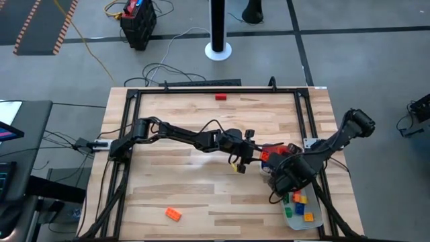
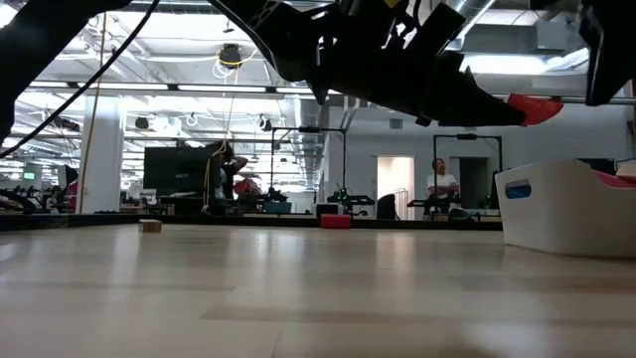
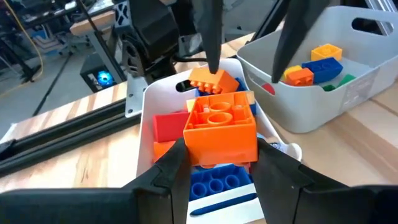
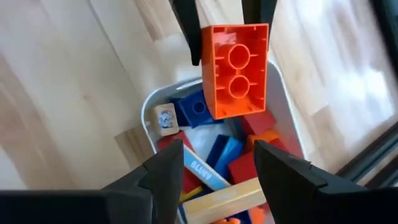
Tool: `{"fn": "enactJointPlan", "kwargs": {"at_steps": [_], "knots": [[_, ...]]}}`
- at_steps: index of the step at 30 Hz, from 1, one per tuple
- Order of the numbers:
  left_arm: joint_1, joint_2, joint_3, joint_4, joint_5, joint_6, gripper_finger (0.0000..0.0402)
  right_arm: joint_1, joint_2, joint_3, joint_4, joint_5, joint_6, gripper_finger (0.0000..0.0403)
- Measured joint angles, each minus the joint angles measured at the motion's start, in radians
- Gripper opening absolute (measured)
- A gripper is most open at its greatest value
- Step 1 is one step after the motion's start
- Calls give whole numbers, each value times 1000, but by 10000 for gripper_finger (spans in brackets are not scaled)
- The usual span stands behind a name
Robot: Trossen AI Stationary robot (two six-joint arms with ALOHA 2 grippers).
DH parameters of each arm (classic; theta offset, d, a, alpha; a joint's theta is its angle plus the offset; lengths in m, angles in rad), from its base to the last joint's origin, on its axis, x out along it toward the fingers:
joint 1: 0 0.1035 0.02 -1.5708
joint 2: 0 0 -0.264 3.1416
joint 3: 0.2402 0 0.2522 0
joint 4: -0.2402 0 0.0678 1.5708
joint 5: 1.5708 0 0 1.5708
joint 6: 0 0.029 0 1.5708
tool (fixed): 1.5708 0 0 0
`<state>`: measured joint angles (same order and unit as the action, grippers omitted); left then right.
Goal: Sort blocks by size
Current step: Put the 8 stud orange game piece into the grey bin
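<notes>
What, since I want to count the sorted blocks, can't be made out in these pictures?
- High view: the blocks in the corner tray are too small to count, and the arms cover what lies beside it.
- Low view: the white tray wall hides its contents.
- Left wrist view: the orange block in the left hand hides the blocks beneath it.

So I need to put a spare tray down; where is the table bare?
The wood between the left arm and the red block is bare, as is the stretch around the lone orange block. It is crowded by both grippers and the two trays.
</notes>
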<state>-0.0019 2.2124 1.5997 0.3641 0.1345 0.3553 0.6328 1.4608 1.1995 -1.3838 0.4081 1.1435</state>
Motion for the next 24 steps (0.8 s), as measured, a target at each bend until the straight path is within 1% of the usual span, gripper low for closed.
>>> {"fn": "enactJointPlan", "kwargs": {"at_steps": [2,4,7,12,17,24], "knots": [[0,0,0,0,0,-19,136,24,11,0,-4,61,-46,224],[2,0,0,-1,1,-37,136,42,20,0,-15,103,-60,222],[3,0,0,-2,43,-29,136,56,32,0,-15,140,-60,221],[1,0,0,7,43,72,136,39,32,0,30,140,-80,239],[1,-1,0,25,40,107,136,8,31,0,31,135,-121,266],[-9,-1,0,32,37,146,136,-57,31,0,63,132,-203,271]]}}
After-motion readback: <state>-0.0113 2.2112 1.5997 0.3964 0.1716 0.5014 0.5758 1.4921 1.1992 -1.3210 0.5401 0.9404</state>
